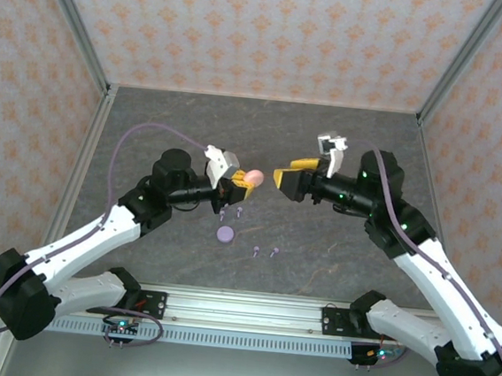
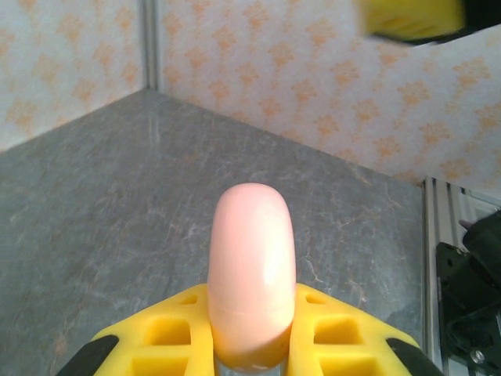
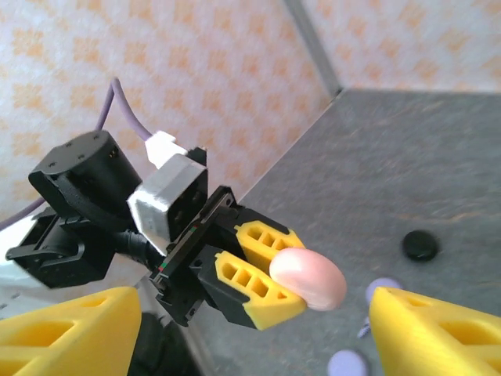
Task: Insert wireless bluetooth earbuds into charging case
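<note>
— While four lilac earbuds [image 1: 255, 251] lie loose on the table [image 1: 150, 125], none is seated in a case; I judge the task barely begun. Two lie just beyond a lilac disc [image 1: 225, 234], two to its right, all below the raised grippers.

— And the charging case?

— A pink case [image 2: 252, 274], capsule-shaped, smooth and glossy, with a faint seam near the gripped end. It looks closed. The left gripper [image 1: 236, 183] is clamped on it, latticed yellow fingers [image 2: 376, 333] pressed to either side, holding it above the table.

— The other arm?

— The right gripper [image 1: 284, 179] faces the case's free end, near but not touching, with its jaws wide apart and empty.

— Work outstanding?

— By my reckoning: open the case, lift the buds, seat them. Each bud is tiny and stemmed, likely awkward for broad fingers.

— Surface?

— Dark grey, mottled like stone, matte. A black disc [image 3: 420, 245] lies farther off.
</note>
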Robot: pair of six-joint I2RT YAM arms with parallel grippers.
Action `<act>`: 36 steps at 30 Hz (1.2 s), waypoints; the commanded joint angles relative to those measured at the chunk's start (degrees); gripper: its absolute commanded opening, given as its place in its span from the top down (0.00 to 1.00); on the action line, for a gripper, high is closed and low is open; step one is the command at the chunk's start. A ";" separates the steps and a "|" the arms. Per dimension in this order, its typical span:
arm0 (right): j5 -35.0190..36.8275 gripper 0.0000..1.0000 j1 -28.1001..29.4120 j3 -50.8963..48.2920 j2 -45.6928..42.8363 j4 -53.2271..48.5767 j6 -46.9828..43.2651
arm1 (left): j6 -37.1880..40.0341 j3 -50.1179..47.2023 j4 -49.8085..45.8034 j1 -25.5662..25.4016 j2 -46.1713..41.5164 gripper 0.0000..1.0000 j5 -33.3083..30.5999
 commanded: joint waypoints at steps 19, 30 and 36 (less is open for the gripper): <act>21.85 0.01 -0.31 -20.89 -11.69 20.55 8.23 | -21.50 22.14 -14.91 10.17 36.01 1.00 -4.74; 22.67 0.01 -0.33 -20.95 -11.80 17.29 7.73 | -25.79 28.53 -17.13 10.09 47.42 0.90 -3.29; 23.17 0.01 -0.33 -21.04 -11.64 16.70 7.51 | -27.16 29.71 -16.52 10.08 51.62 0.87 -3.45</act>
